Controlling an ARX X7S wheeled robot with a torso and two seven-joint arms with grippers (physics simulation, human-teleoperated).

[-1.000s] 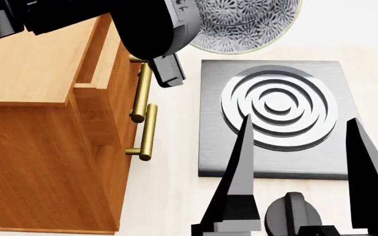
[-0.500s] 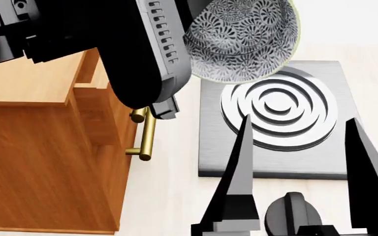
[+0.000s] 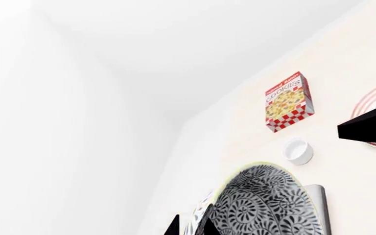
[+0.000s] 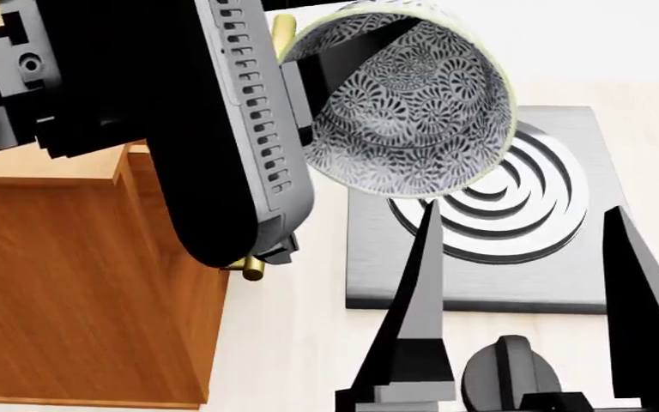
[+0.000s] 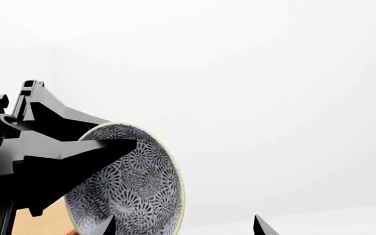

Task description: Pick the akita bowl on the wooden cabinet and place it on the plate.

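The akita bowl (image 4: 421, 112), white with a dense dark pattern, hangs tipped on its side above the burner's far-left part, just right of the wooden cabinet (image 4: 66, 283). My left gripper (image 4: 329, 60) is shut on its rim, one finger inside the bowl. In the left wrist view the bowl (image 3: 266, 205) fills the lower part, its rim pinched by the left gripper (image 3: 191, 227). The plate (image 3: 371, 100), white with red rings, lies far off, partly behind a black wedge. My right gripper (image 4: 524, 210) stands open and empty over the burner, below the bowl (image 5: 135, 181).
A grey slab with a ringed burner (image 4: 535, 223) lies right of the cabinet, with a black knob (image 4: 513, 369) in front of it. A cookies box (image 3: 289, 100) and a small plain white cup (image 3: 297, 151) sit on the pale counter between the bowl and the plate.
My left arm has swung nearer and lower in the head view, carrying the bowl over the burner's corner and tipping it further. It now hides the cabinet's brass handles. The right gripper has not moved.
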